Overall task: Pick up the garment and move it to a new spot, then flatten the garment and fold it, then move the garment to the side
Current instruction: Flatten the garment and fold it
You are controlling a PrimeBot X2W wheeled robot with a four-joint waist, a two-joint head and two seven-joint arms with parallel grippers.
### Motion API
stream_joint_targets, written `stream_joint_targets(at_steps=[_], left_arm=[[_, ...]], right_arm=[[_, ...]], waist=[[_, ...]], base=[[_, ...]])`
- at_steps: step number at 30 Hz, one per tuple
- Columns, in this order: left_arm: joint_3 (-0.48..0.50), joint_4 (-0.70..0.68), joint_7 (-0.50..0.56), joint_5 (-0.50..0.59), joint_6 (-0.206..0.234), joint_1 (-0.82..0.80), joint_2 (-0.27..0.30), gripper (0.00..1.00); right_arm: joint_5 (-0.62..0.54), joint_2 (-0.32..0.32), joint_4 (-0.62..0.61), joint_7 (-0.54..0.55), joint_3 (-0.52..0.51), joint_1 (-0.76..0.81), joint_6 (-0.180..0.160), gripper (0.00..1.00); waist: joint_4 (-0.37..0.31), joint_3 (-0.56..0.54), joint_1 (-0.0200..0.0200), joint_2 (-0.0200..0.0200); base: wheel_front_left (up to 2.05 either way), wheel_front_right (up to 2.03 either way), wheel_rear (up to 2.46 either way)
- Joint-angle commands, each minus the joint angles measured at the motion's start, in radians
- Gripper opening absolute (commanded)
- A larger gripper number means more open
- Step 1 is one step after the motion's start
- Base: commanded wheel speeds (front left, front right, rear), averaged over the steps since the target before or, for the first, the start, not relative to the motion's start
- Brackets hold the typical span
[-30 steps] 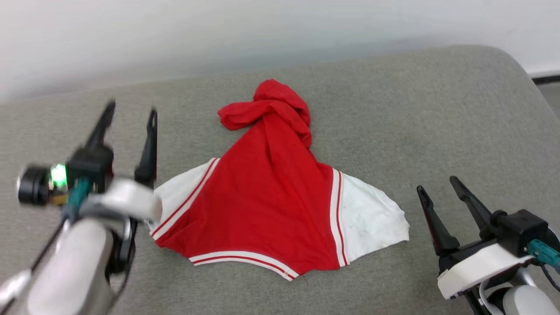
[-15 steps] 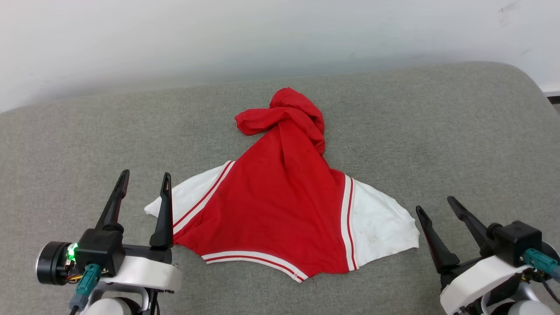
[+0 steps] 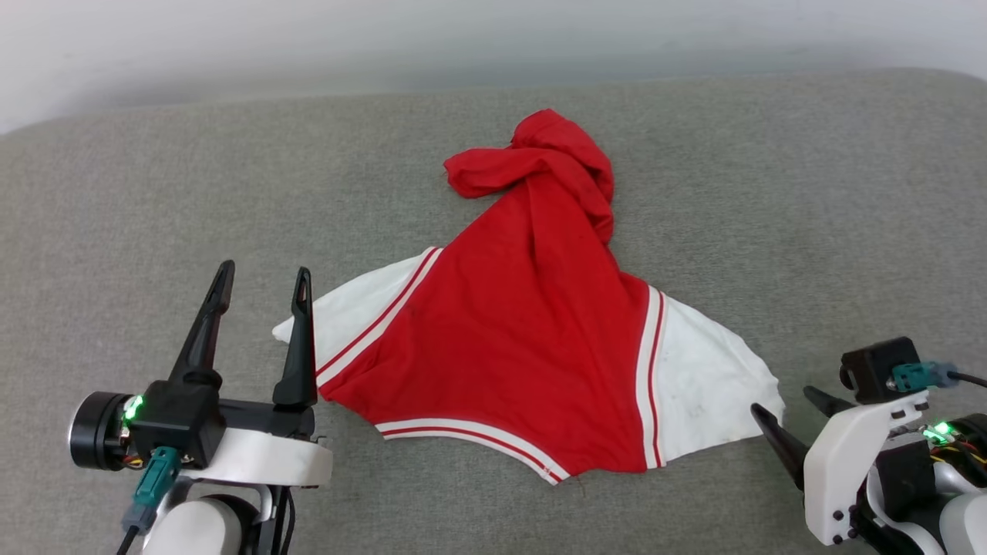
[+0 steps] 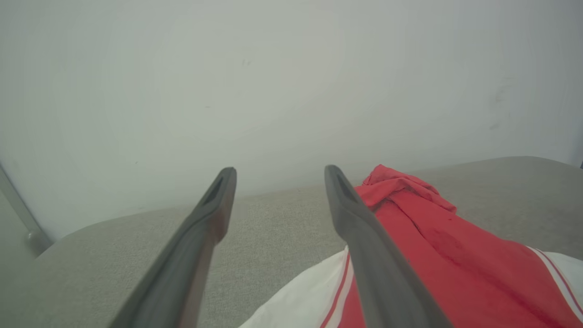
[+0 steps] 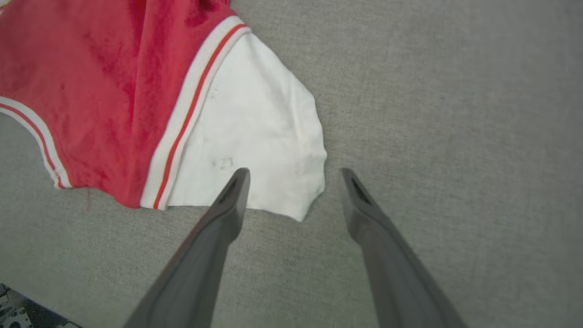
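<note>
Two grippers flank the garment (image 3: pixel 524 347), which lies spread on a grey upholstered cushion (image 3: pixel 154 193) in front of a pale wall (image 3: pixel 308 31). Its red body fans out toward the robot and narrows at the far end into a twisted, bunched knot of red cloth (image 3: pixel 555 154). A white sleeve (image 3: pixel 362 301) with striped trim reaches out to the robot's left, and a second white sleeve (image 3: pixel 709 370) to its right. The left gripper (image 3: pixel 264 270) has its two dark fingers spread wide with nothing between them. In the head view its inner finger crosses the tip of the left sleeve, though whether it touches the cloth cannot be told. In the left wrist view the left gripper (image 4: pixel 278 169) points along the cushion toward the wall, with most of the garment (image 4: pixel 446 255) lying past its right-hand finger, and part of the white sleeve and bare cushion visible through the gap. The right gripper (image 3: pixel 785 401) is just beside the right sleeve's outer corner, fingers equally wide and holding nothing. In the right wrist view the right gripper (image 5: pixel 294 172) looks down on the garment (image 5: pixel 114 91). One fingertip overlaps the white sleeve's near edge, the sleeve's corner sits in the gap, and the other finger is over bare cushion.
</note>
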Motion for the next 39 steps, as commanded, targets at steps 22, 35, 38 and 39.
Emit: stream_joint_targets(at_steps=[22,35,38,39], left_arm=[[0.091,0.041,-0.003,0.036,-0.073,-0.056,-0.042,1.00],[0.075,0.104,0.431,-0.111,-0.239,-0.114,0.131,1.00],[0.056,0.079,0.611,-0.152,-0.271,-0.149,0.202,1.00],[0.050,0.073,0.663,-0.159,-0.275,-0.162,0.225,1.00]], right_arm=[[-0.010,0.014,0.219,0.068,0.098,-0.024,0.005,0.00],[0.013,-0.138,0.074,0.022,0.056,-0.040,-0.001,0.00],[0.012,-0.148,0.046,0.029,0.052,-0.047,-0.001,0.00],[0.010,-0.149,0.039,0.031,0.051,-0.051,-0.001,0.00]], waist=[[0.086,0.076,0.0000,0.0000],[0.003,0.092,0.0000,0.0000],[-0.008,0.113,0.0000,0.0000],[-0.011,0.121,0.0000,0.0000]], base=[[0.00,0.00,0.00],[0.00,0.00,0.00],[0.00,0.00,0.00],[0.00,0.00,0.00]])
